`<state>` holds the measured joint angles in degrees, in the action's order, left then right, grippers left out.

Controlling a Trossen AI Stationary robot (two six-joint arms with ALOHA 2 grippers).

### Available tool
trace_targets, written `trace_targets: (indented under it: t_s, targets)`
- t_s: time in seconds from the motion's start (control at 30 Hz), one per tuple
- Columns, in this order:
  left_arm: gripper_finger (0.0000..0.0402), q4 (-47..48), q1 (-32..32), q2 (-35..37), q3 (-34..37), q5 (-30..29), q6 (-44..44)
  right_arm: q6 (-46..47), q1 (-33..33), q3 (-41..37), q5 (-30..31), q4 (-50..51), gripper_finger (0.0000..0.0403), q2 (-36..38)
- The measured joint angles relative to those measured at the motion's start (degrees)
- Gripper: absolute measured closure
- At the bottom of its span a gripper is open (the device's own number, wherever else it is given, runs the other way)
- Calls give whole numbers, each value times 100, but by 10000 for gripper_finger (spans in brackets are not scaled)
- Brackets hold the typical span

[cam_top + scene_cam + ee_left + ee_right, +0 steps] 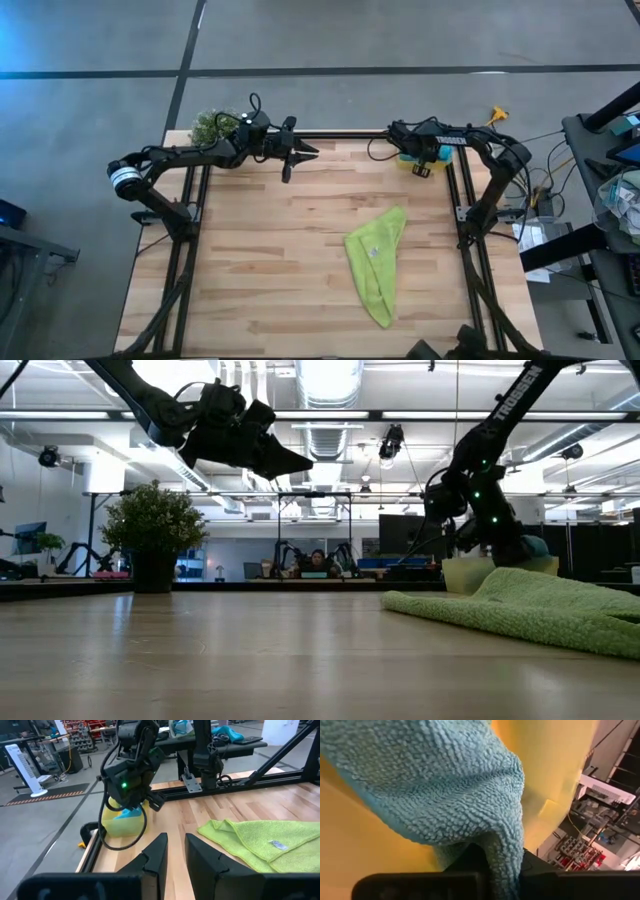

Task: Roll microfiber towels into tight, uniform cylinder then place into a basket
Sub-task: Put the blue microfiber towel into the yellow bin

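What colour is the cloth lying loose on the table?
Lime green towel, clearest in the high view.

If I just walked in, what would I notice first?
Probably the lime-green towel, lying crumpled on the wooden table nearer the right arm's side. Next, at the far right corner, the right gripper is shut on the turquoise towel inside the yellow basket. The left gripper hangs above the far edge, beside a small potted plant.
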<state>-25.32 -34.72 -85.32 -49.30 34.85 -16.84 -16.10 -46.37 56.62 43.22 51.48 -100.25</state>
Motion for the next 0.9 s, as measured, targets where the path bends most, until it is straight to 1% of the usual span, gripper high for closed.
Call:
trace_targets:
  t_s: [0.13, 0.2, 0.3, 0.47, 0.53, 0.6, 0.7, 0.8, 0.9]
  targets:
    - [350, 2, 0, 0, 0, -2, -12, 167, 27, 38, 157, 85, 389, 372]
    - [350, 4, 0, 0, 0, -2, -46, 307, 91, 65, 176, 135, 390, 691]
    - [350, 7, 0, 0, 0, -4, -71, 564, 279, 149, 189, 141, 390, 1327]
    - [350, 28, 6, 0, 0, -7, -386, 956, 729, 278, 76, 312, 390, 2507]
    - [350, 28, 11, 0, 5, -9, -482, 1235, 930, 376, -208, 494, 390, 2929]
    - [345, 28, 30, 0, 9, -11, -498, 1626, 1149, 500, -637, 717, 390, 3269]
    - [329, -12, 45, 27, 12, 119, -502, 2216, 1566, 650, -1236, 961, 390, 3619]
    - [304, -62, 110, 163, 15, 353, -468, 2741, 2142, 745, -1787, 1013, 390, 3702]
    - [275, -70, 261, 410, 48, 888, -487, 3233, 2740, 824, -2425, 930, 390, 3562]
